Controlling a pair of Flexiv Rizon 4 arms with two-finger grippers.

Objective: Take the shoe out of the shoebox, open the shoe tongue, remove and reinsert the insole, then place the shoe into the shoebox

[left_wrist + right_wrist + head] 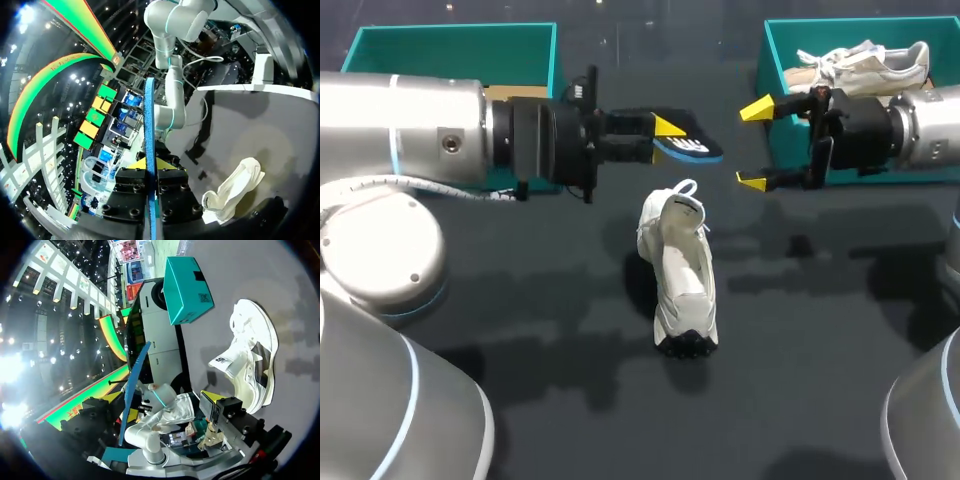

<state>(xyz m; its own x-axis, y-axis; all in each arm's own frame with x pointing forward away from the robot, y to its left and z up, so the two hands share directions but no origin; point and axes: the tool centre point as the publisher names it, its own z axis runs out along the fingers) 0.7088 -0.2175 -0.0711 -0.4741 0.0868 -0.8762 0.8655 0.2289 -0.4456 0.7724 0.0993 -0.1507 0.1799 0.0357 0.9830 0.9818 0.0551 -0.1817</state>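
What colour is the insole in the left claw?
The insole is blue, clearest in the left wrist view.

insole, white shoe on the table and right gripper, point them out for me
insole (pixel 695 149): head view, on its free blue end.
white shoe (pixel 685 278): head view, on the middle of its upper.
right gripper (pixel 755 145): head view, midway between its two yellow tips.

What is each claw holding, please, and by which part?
The left claw grips the blue insole near one end; the right claw is open and empty.
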